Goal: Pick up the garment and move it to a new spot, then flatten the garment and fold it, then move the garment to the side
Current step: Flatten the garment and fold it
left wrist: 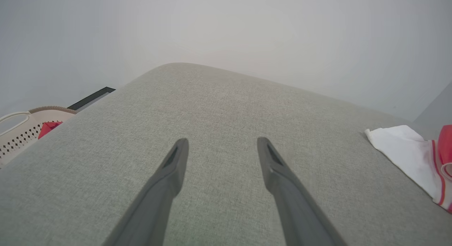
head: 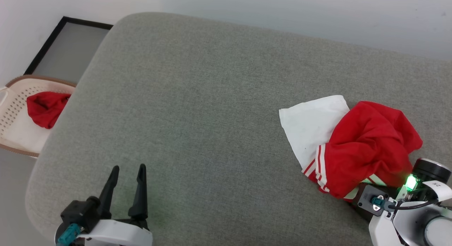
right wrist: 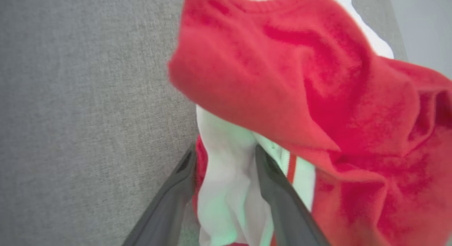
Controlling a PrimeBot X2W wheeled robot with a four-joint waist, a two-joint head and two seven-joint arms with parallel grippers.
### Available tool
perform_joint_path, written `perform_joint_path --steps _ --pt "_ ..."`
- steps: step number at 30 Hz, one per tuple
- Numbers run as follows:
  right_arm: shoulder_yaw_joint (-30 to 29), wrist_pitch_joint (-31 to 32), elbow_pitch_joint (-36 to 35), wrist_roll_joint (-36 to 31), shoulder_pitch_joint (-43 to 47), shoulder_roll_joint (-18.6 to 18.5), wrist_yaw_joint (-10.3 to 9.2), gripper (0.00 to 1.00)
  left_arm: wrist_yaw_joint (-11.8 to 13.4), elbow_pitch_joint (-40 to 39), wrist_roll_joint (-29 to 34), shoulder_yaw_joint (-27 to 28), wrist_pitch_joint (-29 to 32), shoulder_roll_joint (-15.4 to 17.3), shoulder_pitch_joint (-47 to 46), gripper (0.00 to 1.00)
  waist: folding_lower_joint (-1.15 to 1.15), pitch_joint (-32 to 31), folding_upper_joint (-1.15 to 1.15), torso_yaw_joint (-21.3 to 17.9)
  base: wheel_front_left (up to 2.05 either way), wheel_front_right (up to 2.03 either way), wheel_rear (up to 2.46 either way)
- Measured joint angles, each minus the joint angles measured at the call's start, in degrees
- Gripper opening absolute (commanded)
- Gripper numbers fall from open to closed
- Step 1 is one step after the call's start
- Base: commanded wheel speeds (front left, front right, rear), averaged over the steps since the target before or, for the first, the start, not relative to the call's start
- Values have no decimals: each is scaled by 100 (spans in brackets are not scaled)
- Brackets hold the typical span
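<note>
The shirt (head: 367,147) sits bunched at the table's (head: 212,115) right side, close to its front edge. The right claw (right wrist: 224,156) is spread wide astride a white fold, not clamped yet. It wants a deep bite through the layers before lifting. The left claw (head: 129,166) gapes empty over the table's front-left corner.

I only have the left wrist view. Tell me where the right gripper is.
Observer: The right gripper is at the garment, straddling a white fold of it.
Operator: Report whether it grips.
Observer: Jaws stand apart with cloth between; a firm pinch I cannot confirm.
Operator: Describe the red part.
Observer: It lies crumpled in a heap, overlapping the white sleeve, on the grey cushion.
</note>
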Motion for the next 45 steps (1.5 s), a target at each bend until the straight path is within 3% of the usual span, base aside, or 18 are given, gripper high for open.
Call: perform_joint_path --steps 1,2,8,13,22,28,34,40,41,42,43,45 --pt "-8 -23 21 -13 -5 16 0 11 0 -1 -8 0 0 -4 -13 100 0 5 0 -5 0 0 0" --pt "-7 -40 42 -31 -5 35 0 0 0 0 -21 -2 0 -8 -22 100 0 10 0 -13 0 0 0" --pt "-279 -144 88 26 20 152 0 0 0 7 -31 37 -1 -14 -25 100 0 -6 0 -91 0 0 0" --pt "-839 -219 -41 431 316 227 0 0 0 3 -31 91 -1 -1 8 100 0 -44 0 -229 0 0 0" --pt "-3154 -480 -92 1546 1011 869 0 0 0 -40 -37 73 0 114 43 100 0 -101 0 -631 0 0 0" --pt "-4871 -702 584 1816 1441 1510 -1 0 0 -55 -67 -18 -1 242 -54 100 0 -109 0 -882 0 0 0" --pt "-5820 -835 1390 1783 1426 2065 0 0 0 -68 -126 -56 0 377 -69 100 0 -21 0 -1041 0 0 0" --pt "-7373 -896 2839 2615 949 2977 -2 1 0 -56 -144 -155 -1 434 -170 100 0 107 0 -1092 0 0 0" --pt "-7458 -907 2985 2607 908 3023 -4 20 0 -45 -143 -169 -1 450 -172 100 0 127 0 -1093 0 0 0" --pt "-7508 -962 3093 2551 874 3047 -4 46 0 -36 -144 -192 -1 460 -175 100 0 146 0 -1090 0 0 0" --pt "-7550 -1028 3187 2495 822 3062 -4 98 0 -35 -148 -204 -1 471 -184 100 0 166 0 -1087 0 0 0" --pt "-7647 -1118 3332 2492 710 3126 -4 100 0 -38 -183 -188 -1 499 -205 100 0 202 0 -1089 0 0 0"
